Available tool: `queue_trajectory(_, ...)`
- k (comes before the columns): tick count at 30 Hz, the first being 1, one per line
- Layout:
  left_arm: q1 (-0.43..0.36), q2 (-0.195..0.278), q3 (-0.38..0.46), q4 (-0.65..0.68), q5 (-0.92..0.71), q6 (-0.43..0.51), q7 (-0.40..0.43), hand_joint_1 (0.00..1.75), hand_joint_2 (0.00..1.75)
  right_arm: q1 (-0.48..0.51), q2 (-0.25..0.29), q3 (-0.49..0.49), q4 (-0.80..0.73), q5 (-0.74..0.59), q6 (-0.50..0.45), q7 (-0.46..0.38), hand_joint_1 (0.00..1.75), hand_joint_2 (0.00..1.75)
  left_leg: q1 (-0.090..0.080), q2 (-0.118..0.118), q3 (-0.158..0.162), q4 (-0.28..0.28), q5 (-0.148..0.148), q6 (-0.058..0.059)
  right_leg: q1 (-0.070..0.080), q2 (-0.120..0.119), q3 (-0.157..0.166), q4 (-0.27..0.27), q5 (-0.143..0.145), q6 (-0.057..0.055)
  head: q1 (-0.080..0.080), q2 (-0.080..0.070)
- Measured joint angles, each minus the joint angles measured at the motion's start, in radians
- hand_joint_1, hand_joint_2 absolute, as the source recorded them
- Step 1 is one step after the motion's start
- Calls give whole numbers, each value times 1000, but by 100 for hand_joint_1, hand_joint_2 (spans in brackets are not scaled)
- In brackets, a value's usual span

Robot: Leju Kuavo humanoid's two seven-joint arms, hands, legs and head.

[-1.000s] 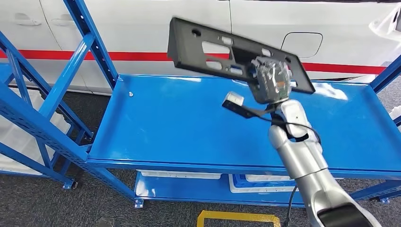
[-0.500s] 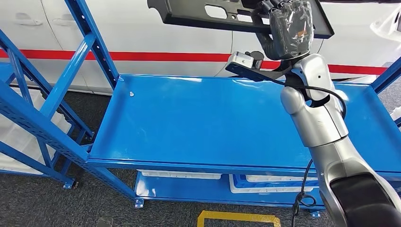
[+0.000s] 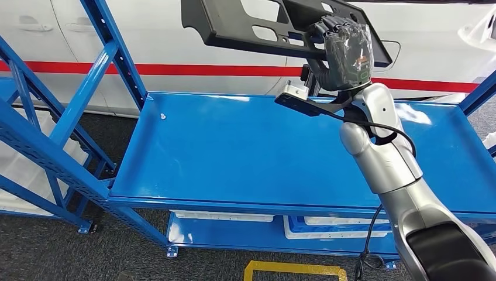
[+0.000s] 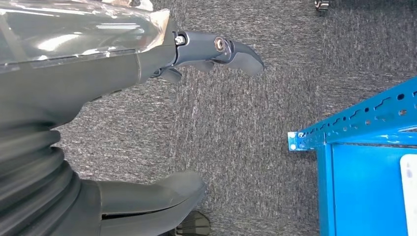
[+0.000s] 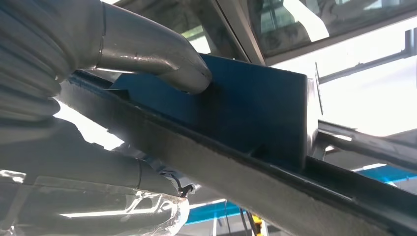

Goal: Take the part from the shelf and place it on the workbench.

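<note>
The part (image 3: 245,26) is a long black plastic panel with several cut-outs. My right hand (image 3: 344,51) grips it near its right end and holds it high above the far edge of the blue workbench (image 3: 234,152). In the right wrist view the thumb (image 5: 162,59) presses on the dark part (image 5: 255,113), with the other fingers under it. In the left wrist view my left hand (image 4: 128,98) hangs over grey carpet with its fingers apart and nothing in it.
A blue shelf frame (image 3: 64,117) stands at the left of the workbench. A white car with a red stripe (image 3: 175,35) is close behind. White trays (image 3: 327,225) lie on the lower level. A yellow floor marking (image 3: 292,270) lies in front.
My right hand rose with the part from just above the workbench to the top of the view, then sank a little and tilted the panel.
</note>
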Motion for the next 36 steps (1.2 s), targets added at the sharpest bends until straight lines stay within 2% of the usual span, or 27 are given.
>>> queue_trajectory(3,0,4,0,1,-1,-1,18,0,175,19,-4,0,0,-9,-6,-2,175,175,-1,0,-1,2,-2,2,-4,0,0,-1,1,1,0,0)
queue_trajectory(6,0,9,0,3,-1,-4,45,0,175,40,-5,-1,0,-19,-15,-3,175,175,-1,-1,-1,7,-5,15,-14,0,3,-6,4,10,-1,0)
queue_trajectory(8,0,10,0,3,-1,-6,56,0,175,47,-6,-3,0,-24,-17,-4,175,175,7,2,7,-6,4,22,-11,0,-3,10,-9,11,-1,0)
queue_trajectory(9,-1,11,0,3,-2,-6,59,0,175,49,-7,-4,0,-25,-18,-5,175,175,10,4,11,-13,9,25,-8,0,-19,44,-30,6,0,0)
queue_trajectory(10,-2,11,0,3,-2,-5,61,0,175,51,-8,-5,0,-27,-19,-6,175,175,12,6,14,-19,12,27,-8,0,-45,101,-60,-1,1,0)
queue_trajectory(12,-2,12,0,3,-3,-5,63,0,175,59,-10,-7,0,-29,-19,-7,175,175,12,6,12,-20,14,29,-7,0,-112,248,-120,-10,5,0)
queue_trajectory(13,-2,12,0,4,-3,-5,64,0,175,65,-11,-7,0,-29,-19,-7,175,175,12,6,11,-19,14,29,-8,0,-135,298,-133,-7,5,0)
queue_trajectory(14,-2,12,0,4,-4,-5,64,0,175,69,-11,-7,0,-29,-19,-7,175,175,14,6,10,-18,14,27,-10,0,-140,311,-130,0,5,0)
queue_trajectory(15,-2,12,0,4,-4,-5,64,0,175,72,-11,-8,0,-29,-19,-7,175,175,16,6,9,-15,14,25,-14,0,-125,281,-110,12,5,0)
queue_trajectory(17,-2,13,0,4,-4,-4,64,0,175,73,-12,-9,0,-32,-19,-7,175,175,22,5,0,1,9,13,-23,-1,-53,145,-56,39,6,0)
queue_trajectory(18,-2,14,0,4,-4,-4,64,0,175,73,-12,-10,0,-34,-19,-7,175,175,23,4,-7,12,6,5,-23,3,-24,92,-35,44,7,0)
queue_trajectory(19,-2,15,0,4,-3,-3,64,0,175,73,-14,-12,0,-35,-18,-7,175,175,22,2,-15,24,4,-2,-22,7,-9,62,-25,42,8,0)
queue_trajectory(20,-2,15,0,4,-3,-2,64,0,175,74,-15,-13,0,-37,-18,-7,175,175,20,0,-22,32,4,-8,-20,11,-8,57,-25,36,7,0)
queue_trajectory(21,-2,15,0,5,-2,-2,65,0,175,76,-16,-14,0,-37,-17,-7,175,175,20,-3,-27,37,6,-12,-17,15,-16,63,-23,27,7,0)
queue_trajectory(22,-1,16,1,5,-1,-1,66,0,175,77,-16,-15,0,-38,-16,-7,175,175,21,-4,-32,42,6,-15,-21,13,-22,63,-22,20,6,0)
queue_trajectory(23,-1,17,1,5,1,-1,67,0,175,77,-16,-15,0,-39,-15,-7,175,175,24,-3,-39,52,-5,-20,-23,13,-27,65,-18,12,5,0)
queue_trajectory(24,-1,18,1,5,2,-1,68,0,175,76,-15,-15,0,-39,-15,-7,175,175,27,-1,-50,77,-30,-25,-25,12,-32,65,-13,3,5,0)
queue_trajectory(25,-1,18,1,5,4,-1,68,0,175,75,-15,-15,0,-39,-14,-7,175,175,29,2,-68,122,-68,-30,-26,11,-38,64,-7,-7,4,0)
queue_trajectory(27,-1,19,2,5,5,-1,69,0,175,75,-14,-15,0,-40,-13,-7,175,175,30,5,-112,250,-150,-38,-19,9,-53,65,3,-23,3,0)
queue_trajectory(28,-1,19,2,5,6,-1,70,0,175,75,-13,-15,0,-41,-13,-8,175,175,30,6,-126,302,-174,-39,-15,8,-61,65,8,-29,2,0)
queue_trajectory(29,-1,20,4,5,7,-1,71,0,175,75,-12,-15,1,-43,-11,-10,175,175,30,7,-125,324,-178,-37,-11,7,-67,65,12,-33,2,0)
queue_trajectory(30,-1,20,5,5,8,0,73,0,175,73,-10,-14,2,-46,-9,-13,175,175,29,7,-105,310,-165,-32,-6,7,-72,65,17,-36,2,0)
queue_trajectory(31,-2,21,7,5,9,2,74,0,175,69,-7,-13,3,-49,-8,-17,175,175,26,7,-67,261,-141,-21,-2,7,-76,65,21,-37,2,0)
queue_trajectory(32,-3,23,9,4,9,6,76,0,175,63,-3,-12,6,-53,-6,-21,175,175,20,5,-19,190,-118,-4,0,7,-78,65,25,-38,2,0)
queue_trajectory(34,-6,29,14,4,7,14,79,0,175,46,4,-8,11,-66,-5,-30,175,175,6,6,56,73,-96,25,2,7,-82,64,34,-33,3,0)
queue_trajectory(35,-8,32,16,3,7,19,81,0,175,38,8,-5,14,-77,-5,-36,175,175,-1,6,71,46,-94,34,-2,5,-83,63,39,-27,3,0)
queue_trajectory(36,-9,34,17,3,7,24,82,0,175,33,12,-4,17,-92,-5,-43,175,175,-5,7,73,37,-90,37,-4,4,-85,61,44,-19,3,0)
